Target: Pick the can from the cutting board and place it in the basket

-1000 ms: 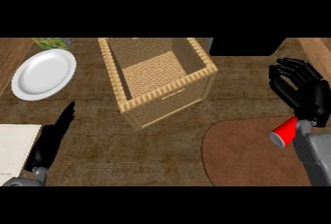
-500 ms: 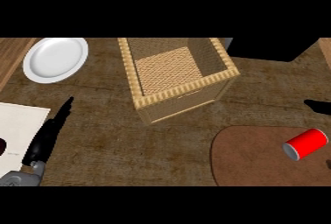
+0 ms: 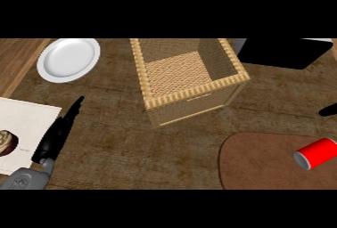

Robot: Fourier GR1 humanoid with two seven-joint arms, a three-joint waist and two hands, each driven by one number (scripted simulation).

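1. Brown mottled counter (image 3: 118, 147); wicker basket (image 3: 191, 95) at centre, white plate (image 3: 67, 60) to its left.
2. Left hand (image 3: 56, 136): fingers straight, holding nothing.
3. Right hand (image 3: 328, 110): only a tip shows; fingers' state cannot be told.
4. Red can (image 3: 316, 153) lies on cutting board (image 3: 263, 160), just below those right fingers.

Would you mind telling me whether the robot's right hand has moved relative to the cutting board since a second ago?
Yes. The right hand was over the can on the cutting board; now it has withdrawn past the board's far right, only a dark tip showing.
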